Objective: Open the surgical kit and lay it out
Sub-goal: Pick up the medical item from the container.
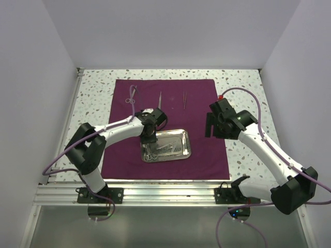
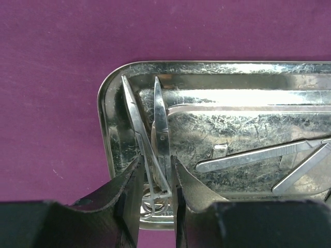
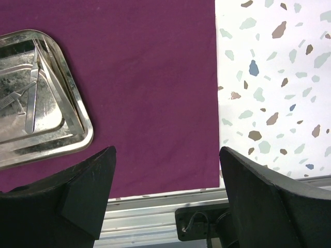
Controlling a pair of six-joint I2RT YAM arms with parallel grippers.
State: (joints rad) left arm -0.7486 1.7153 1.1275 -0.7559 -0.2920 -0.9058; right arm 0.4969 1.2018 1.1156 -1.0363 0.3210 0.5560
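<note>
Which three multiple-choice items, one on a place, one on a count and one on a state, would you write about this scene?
1. Where does the steel tray stand?
A: on the bare table. B: on the purple cloth. C: in a gripper.

2. How many thin instruments lie on the cloth beyond the tray?
A: three. B: one. C: six.

3. How is the right gripper?
A: shut on tweezers. B: shut on the cloth. C: open and empty.

Key:
1 B, cloth shows all around the tray.
2 A, scissors and two straight pieces lie in a row there.
3 C, its fingers stand wide apart with nothing between them.
</note>
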